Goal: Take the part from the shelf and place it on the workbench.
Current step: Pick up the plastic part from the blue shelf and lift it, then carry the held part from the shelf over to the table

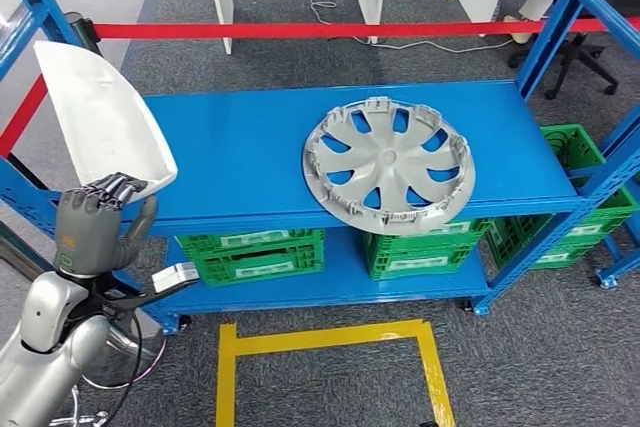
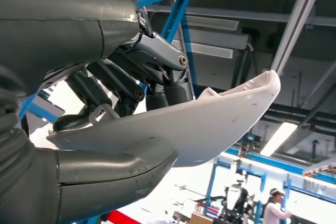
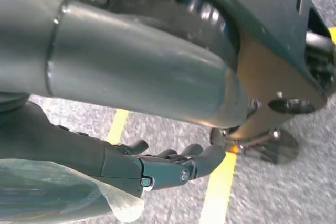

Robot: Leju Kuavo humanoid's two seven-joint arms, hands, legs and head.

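The white part (image 1: 98, 117) is up in the air at the left end of the blue shelf (image 1: 249, 162), and I see my left hand (image 1: 94, 227) holding it by its lower edge. In my left wrist view the part (image 2: 206, 124) sits between the thick grey thumb (image 2: 115, 174) on one side and the dark fingers (image 2: 118, 85) on the other, closed tight on it. The rest of the part sticks out past the hand and touches nothing else.

On the shelf top lies a silver wheel cover (image 1: 389, 165), flat, well apart from the part. Green crates (image 1: 249, 255) stand on the lower level. A yellow line (image 1: 324, 339) marks the grey floor in front.

My right hand (image 3: 170, 166) hangs down over the floor. Its fingers are stretched out a little apart and hold nothing.
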